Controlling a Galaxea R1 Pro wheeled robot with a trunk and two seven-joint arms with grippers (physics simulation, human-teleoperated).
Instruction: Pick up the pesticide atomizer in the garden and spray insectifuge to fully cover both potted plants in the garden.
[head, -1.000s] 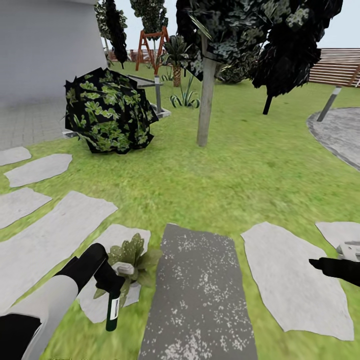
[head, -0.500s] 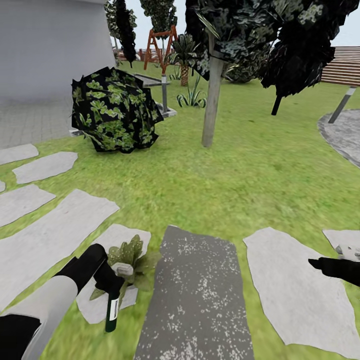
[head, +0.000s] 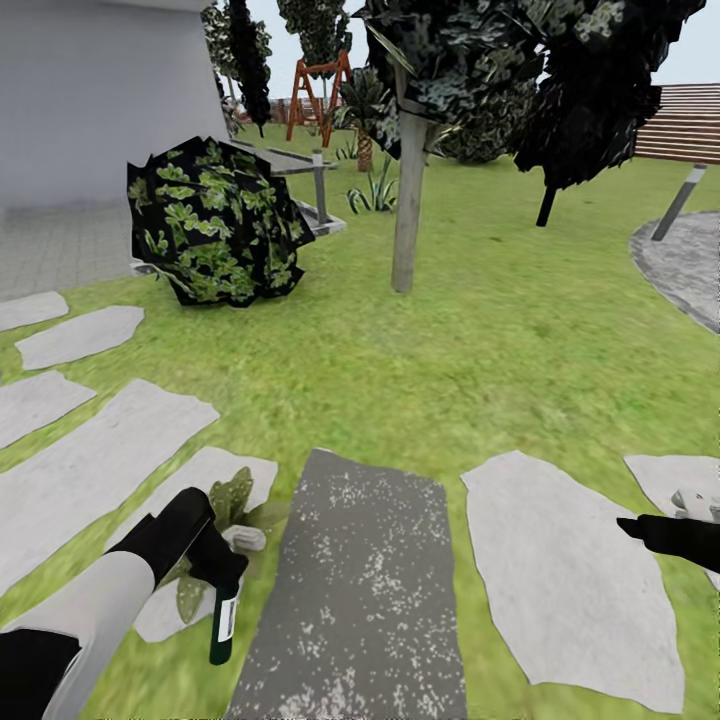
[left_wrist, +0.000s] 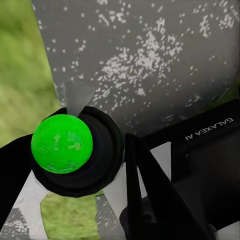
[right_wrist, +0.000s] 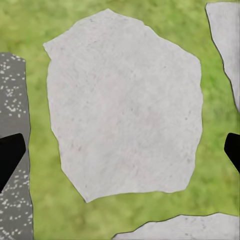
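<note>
left end effector (head: 222, 570) gripping pesticide atomizer (head: 223, 622), potted plant (head: 226, 503) beside

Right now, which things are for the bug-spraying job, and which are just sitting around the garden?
For the job: pesticide atomizer, held in the left gripper; potted plant beside it.

Just there: dark shrub, tree trunk, stepping stones, red swing frame.

Lawn (head: 480, 380) carries stepping stones (head: 560, 590) — 1 potted plant (head: 225, 505).

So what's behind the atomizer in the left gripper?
Behind the pesticide atomizer held by the left gripper, a potted plant on a pale stepping stone; its pot is hidden.
</note>
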